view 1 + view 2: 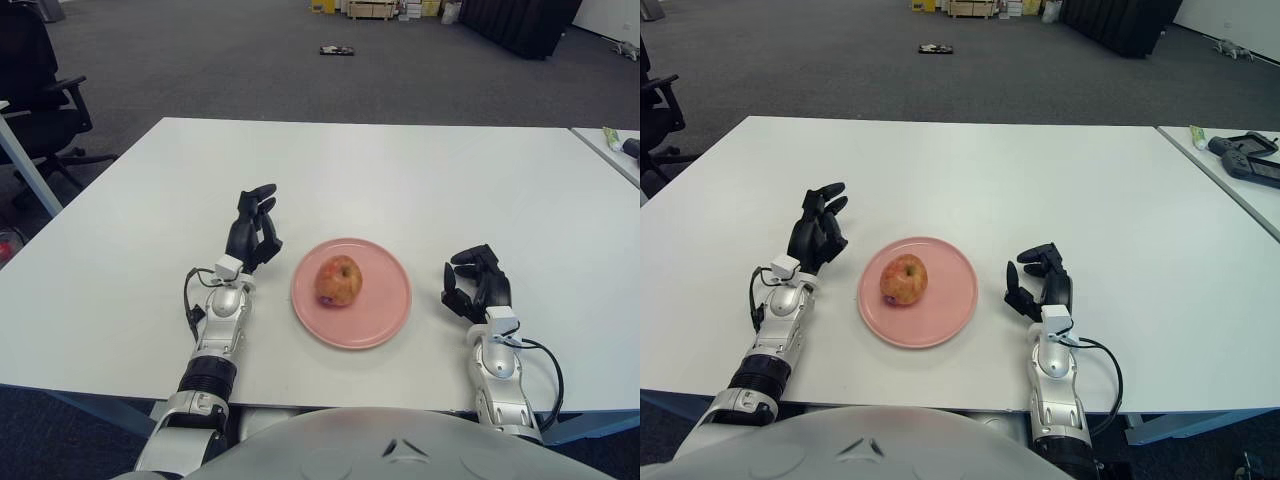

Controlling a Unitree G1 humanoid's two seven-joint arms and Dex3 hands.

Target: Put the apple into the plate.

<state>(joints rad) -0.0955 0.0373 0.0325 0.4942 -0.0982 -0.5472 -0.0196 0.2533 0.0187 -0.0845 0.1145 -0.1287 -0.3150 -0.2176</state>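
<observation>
A red-yellow apple (338,279) sits on the pink plate (385,311), slightly left of the plate's middle. My left hand (251,231) is just left of the plate, apart from it, fingers relaxed and pointing up, holding nothing. My right hand (474,285) shows to the right of the plate, fingers loosely curled and empty.
The white table (400,170) stretches far behind the plate. A second table (1240,160) at the right edge carries dark controllers and a small tube. An office chair (40,100) stands at the far left, off the table.
</observation>
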